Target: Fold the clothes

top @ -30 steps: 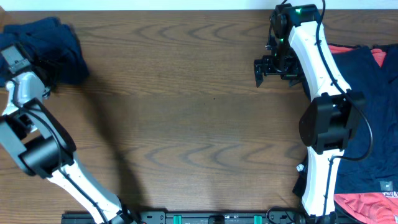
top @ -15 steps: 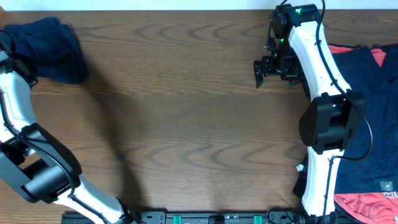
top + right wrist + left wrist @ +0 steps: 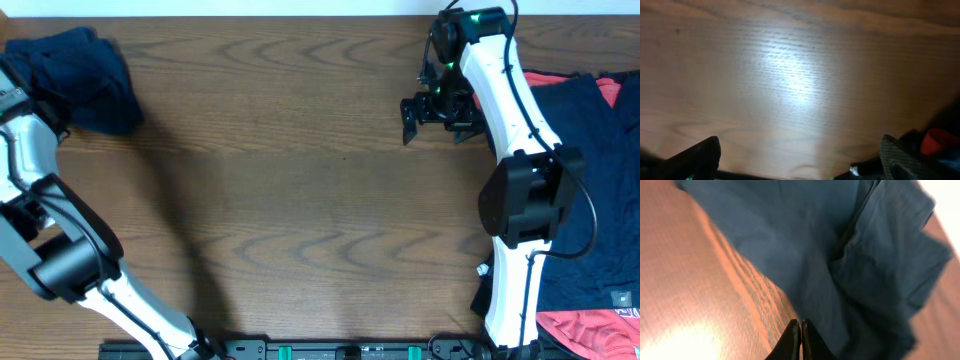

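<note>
Left gripper (image 3: 800,328) just snapped together at the edge of the crumpled navy blue fabric garment (image 3: 95,75), far-left corner, maybe pinching it. Right gripper (image 3: 800,145) gapes over roomy brown wooden table (image 3: 300,180); white tag (image 3: 622,298) on the right-edge navy-and-coral pile (image 3: 600,150) is unreadable.

From where I stand this is a robotics lab bench. Two white-and-black robot arms, the left arm (image 3: 60,255) and the right arm (image 3: 505,90), rise from a black mounting rail (image 3: 330,351) with green fittings along the near edge of a wood-grain table (image 3: 300,180). A black cable loops off the right arm, and a green status light (image 3: 482,14) glows near its top. Clothes lie in loose heaps at the table's sides: a navy bundle (image 3: 95,75) at the far left, a navy and coral pile (image 3: 600,170) on the right.
</note>
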Motion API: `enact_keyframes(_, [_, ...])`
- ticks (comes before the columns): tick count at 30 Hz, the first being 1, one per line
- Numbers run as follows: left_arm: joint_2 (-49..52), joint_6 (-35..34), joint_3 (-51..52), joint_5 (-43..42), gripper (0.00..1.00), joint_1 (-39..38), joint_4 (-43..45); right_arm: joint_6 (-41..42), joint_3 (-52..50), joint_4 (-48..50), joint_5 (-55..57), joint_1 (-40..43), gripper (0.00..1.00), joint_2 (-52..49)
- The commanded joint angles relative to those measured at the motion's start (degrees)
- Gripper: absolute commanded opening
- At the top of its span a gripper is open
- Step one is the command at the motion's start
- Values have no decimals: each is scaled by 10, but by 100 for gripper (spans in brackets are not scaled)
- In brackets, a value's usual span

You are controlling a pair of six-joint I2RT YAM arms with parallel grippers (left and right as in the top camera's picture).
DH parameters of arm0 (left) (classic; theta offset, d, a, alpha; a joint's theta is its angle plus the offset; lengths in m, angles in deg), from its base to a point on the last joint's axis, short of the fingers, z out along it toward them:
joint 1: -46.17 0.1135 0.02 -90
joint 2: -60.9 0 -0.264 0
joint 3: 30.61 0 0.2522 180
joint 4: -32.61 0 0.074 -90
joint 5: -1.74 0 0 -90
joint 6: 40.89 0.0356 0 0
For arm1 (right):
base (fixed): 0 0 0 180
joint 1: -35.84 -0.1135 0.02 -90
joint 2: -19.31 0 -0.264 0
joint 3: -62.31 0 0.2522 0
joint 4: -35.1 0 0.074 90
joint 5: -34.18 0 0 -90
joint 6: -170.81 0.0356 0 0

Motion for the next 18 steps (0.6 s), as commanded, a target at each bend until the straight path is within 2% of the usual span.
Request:
enact_keyframes(1, [43, 92, -1, -45, 6, 1, 14, -6, -1, -5, -16, -19, 99, 6])
enact_keyframes(10, [82, 133, -1, -54, 6, 2, 79, -6, -1, -22, -14, -47, 99, 6])
enact_keyframes(18, [85, 53, -1, -13, 6, 5, -75, -6, -1, -19, -14, -54, 99, 6])
